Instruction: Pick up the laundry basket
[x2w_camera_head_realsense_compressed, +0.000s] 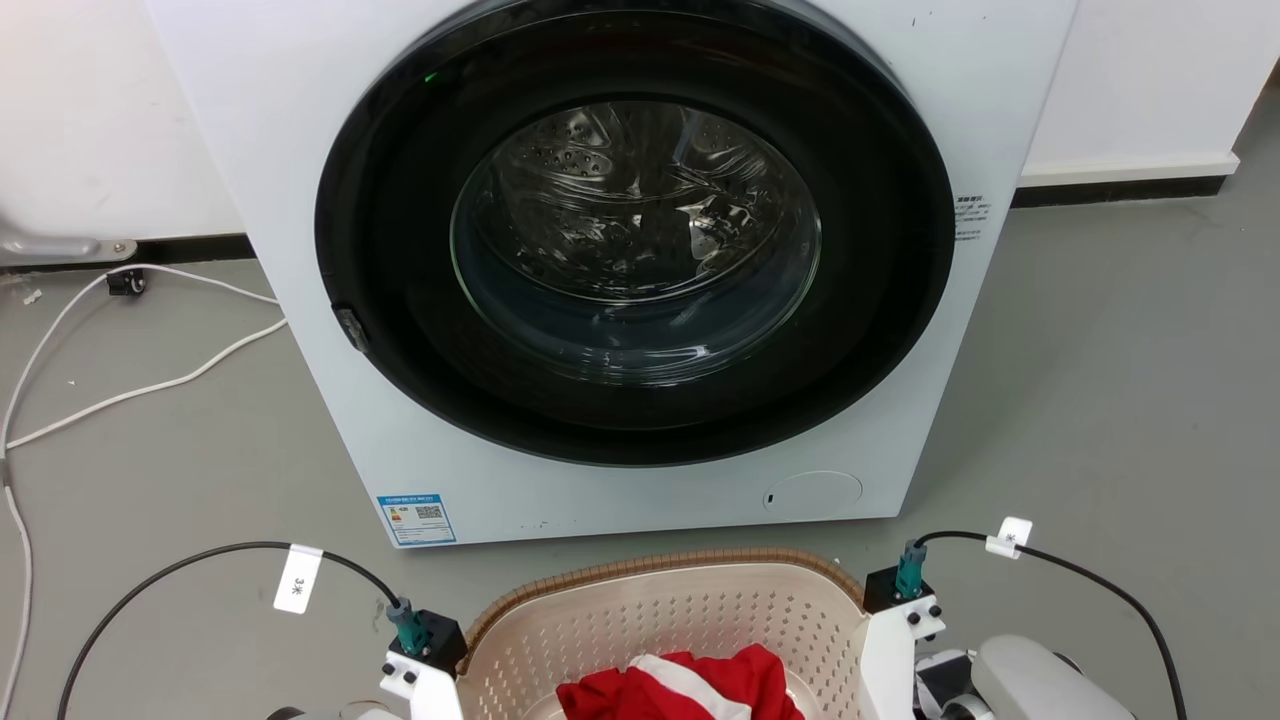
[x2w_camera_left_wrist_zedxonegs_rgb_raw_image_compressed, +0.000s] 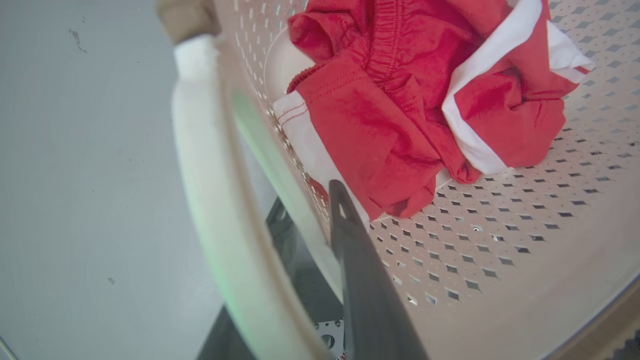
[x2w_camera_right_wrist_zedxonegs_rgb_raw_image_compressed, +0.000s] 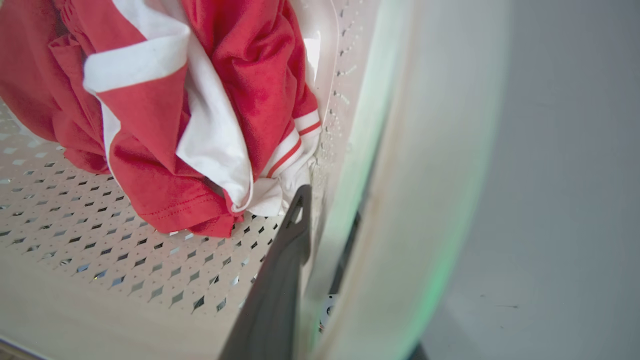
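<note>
Because a level two-sided lift is evidently intended, the laundry basket (x2w_camera_head_realsense_compressed: 650, 620), before the washing machine (x2w_camera_head_realsense_compressed: 300, 150), is straddled at each side wall by the left gripper (x2w_camera_left_wrist_zedxonegs_rgb_raw_image_compressed: 307, 200) and right gripper (x2w_camera_right_wrist_zedxonegs_rgb_raw_image_compressed: 327, 210), though clamping cannot be confirmed.

Laundry corner, washing machine (x2w_camera_head_realsense_compressed: 640, 250), laundry basket (x2w_camera_head_realsense_compressed: 660, 620), grey floor (x2w_camera_head_realsense_compressed: 1120, 400), loose cable (x2w_camera_head_realsense_compressed: 190, 377)

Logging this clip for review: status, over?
Left gripper and right gripper astride laundry basket walls, clamp unclear. Red garment inside. Washing machine close ahead.
</note>
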